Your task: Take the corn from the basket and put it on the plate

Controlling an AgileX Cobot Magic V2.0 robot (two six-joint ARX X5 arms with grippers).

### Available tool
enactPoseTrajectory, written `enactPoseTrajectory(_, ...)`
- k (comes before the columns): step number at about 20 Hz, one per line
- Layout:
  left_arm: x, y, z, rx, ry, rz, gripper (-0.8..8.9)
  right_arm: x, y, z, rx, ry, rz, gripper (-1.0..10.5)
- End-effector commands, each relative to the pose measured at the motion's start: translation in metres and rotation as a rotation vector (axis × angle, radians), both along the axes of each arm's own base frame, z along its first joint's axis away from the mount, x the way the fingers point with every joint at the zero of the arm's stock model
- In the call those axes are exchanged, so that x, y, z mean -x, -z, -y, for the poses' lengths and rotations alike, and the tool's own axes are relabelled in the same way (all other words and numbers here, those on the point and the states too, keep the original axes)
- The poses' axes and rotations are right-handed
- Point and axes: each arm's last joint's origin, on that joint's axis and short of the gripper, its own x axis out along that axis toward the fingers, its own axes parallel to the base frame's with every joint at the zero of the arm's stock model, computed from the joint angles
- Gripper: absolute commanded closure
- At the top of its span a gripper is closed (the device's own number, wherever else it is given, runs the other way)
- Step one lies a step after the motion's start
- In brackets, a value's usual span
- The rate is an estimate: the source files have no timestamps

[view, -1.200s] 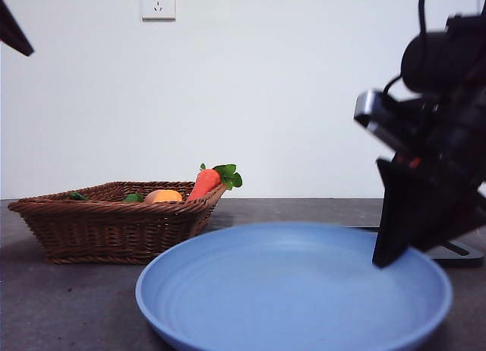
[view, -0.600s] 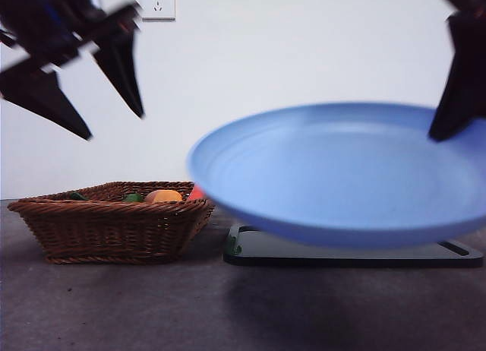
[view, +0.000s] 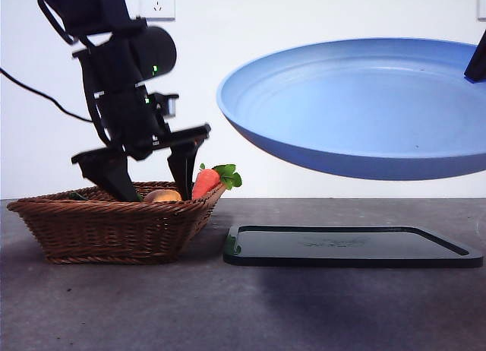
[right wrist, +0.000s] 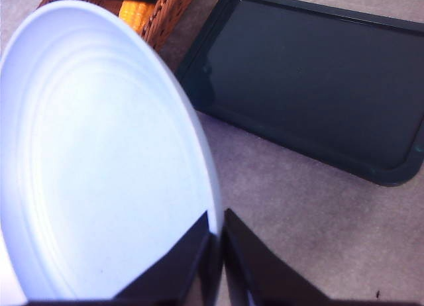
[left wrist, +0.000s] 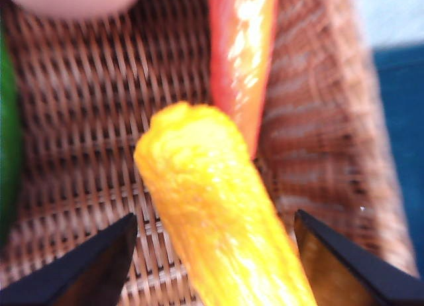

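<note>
The corn [left wrist: 218, 220], a glossy orange-yellow cob, lies in the brown wicker basket [view: 106, 226] at the left of the table. My left gripper [left wrist: 215, 216] is down inside the basket, open, with one jaw on each side of the cob; in the front view this left gripper [view: 152, 185] dips below the basket's rim. The corn itself is mostly hidden there by the basket's wall. High at the right hangs the light-blue plate [view: 364, 108], tilted, with my right gripper [right wrist: 217, 234] shut on its rim [right wrist: 199, 140].
A flat black tray [view: 353, 247] lies on the table under the raised plate, right of the basket. In the basket, a carrot [view: 203, 181] with green leaves leans on the rim beside a round orange-pink fruit [view: 162, 195] and something green [left wrist: 6, 153].
The plate has risen from the table to high at the right. The left arm has come down from the top left into the basket, around the corn.
</note>
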Motion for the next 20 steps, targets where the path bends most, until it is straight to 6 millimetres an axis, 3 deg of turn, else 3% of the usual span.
enactPoseTrajectory(1,-0.007,0.007,0.006,0.000,-0.002,0.006,4.26,-0.001,-0.006,-0.001,-0.019,0.006,0.015,9.4)
enactPoseTrajectory(7,-0.007,0.010,0.006,-0.007,-0.008,-0.013,5.83,-0.002,-0.008,-0.001,-0.024,0.006,0.032,9.4)
enactPoseTrajectory(11,-0.006,0.005,0.003,-0.013,-0.011,-0.033,5.97,-0.003,-0.008,-0.001,-0.024,0.007,0.033,9.4)
enactPoseTrajectory(13,-0.004,-0.018,0.000,0.002,-0.012,0.003,5.97,-0.006,-0.006,-0.001,-0.009,0.047,0.021,9.4)
enactPoseTrajectory(15,0.007,-0.054,-0.004,0.050,-0.008,0.093,5.97,-0.015,0.000,-0.004,0.001,0.062,-0.021,9.4)
enactPoseTrajectory(18,0.037,-0.110,-0.011,0.169,0.051,0.203,5.97,-0.041,0.015,-0.012,-0.008,0.087,-0.096,9.4)
enactPoseTrajectory(20,0.061,-0.135,-0.005,0.267,0.155,0.224,5.97,-0.062,0.028,-0.019,-0.041,0.093,-0.145,9.4)
